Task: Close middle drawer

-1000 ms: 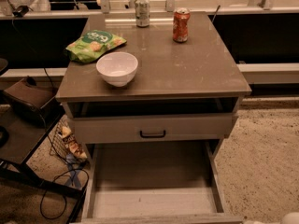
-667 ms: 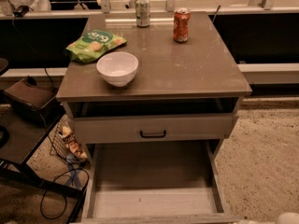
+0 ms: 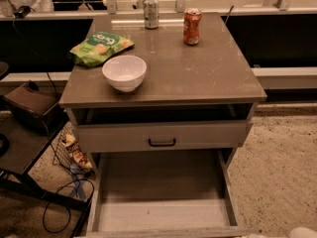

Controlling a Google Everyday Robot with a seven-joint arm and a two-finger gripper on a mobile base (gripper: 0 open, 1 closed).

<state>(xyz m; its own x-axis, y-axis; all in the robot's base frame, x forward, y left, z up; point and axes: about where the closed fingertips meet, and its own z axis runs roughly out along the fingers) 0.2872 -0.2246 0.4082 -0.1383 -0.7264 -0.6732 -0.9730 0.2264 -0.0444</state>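
The middle drawer (image 3: 163, 192) is pulled far out below the cabinet top, a long grey-brown tray with nothing in it. Its front runs along the bottom edge of the view and its handle is out of view. Above it the top drawer (image 3: 124, 135), with a small black bar handle (image 3: 162, 143), stands slightly out. The lowest drawer is hidden under the middle one. Only a pale rounded tip of my gripper (image 3: 303, 232) shows at the bottom right corner, to the right of the middle drawer's front.
On the cabinet top (image 3: 208, 73) stand a white bowl (image 3: 124, 72), a green snack bag (image 3: 100, 46), a silver can (image 3: 150, 11) and an orange can (image 3: 192, 27). A dark chair and cables (image 3: 29, 148) are at the left; speckled carpet (image 3: 282, 172) is at the right.
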